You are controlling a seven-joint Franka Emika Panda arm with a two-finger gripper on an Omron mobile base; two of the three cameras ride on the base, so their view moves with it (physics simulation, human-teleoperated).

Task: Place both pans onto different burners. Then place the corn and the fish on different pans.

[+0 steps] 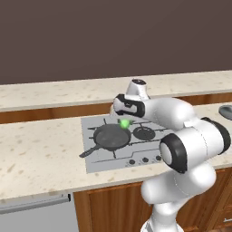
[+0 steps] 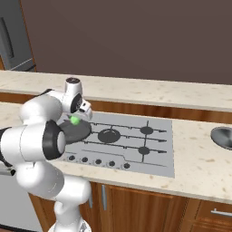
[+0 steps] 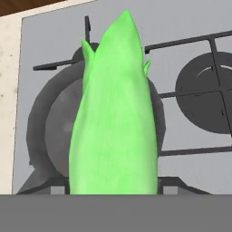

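My gripper [image 1: 123, 119] [image 2: 76, 117] is shut on the corn [image 1: 124, 123] [image 2: 74, 120] [image 3: 115, 118], a bright green tapered cob that hangs just above the black pan [image 1: 111, 137] [image 2: 78, 132] [image 3: 50, 122]. That pan sits on the hob's left burner, its handle pointing to the front left. The large middle burner [image 1: 145, 132] [image 2: 109, 135] [image 3: 206, 97] is bare. A silver-grey sink is set into the counter right of the hob. The fish is out of view.
The grey hob [image 1: 90, 124] [image 2: 158, 154] is set in a speckled beige counter, with knobs [image 2: 97, 161] along its front. Two smaller burners [image 2: 146, 130] [image 2: 143, 150] stand on its right side. A raised counter ledge [image 1: 54, 93] runs behind.
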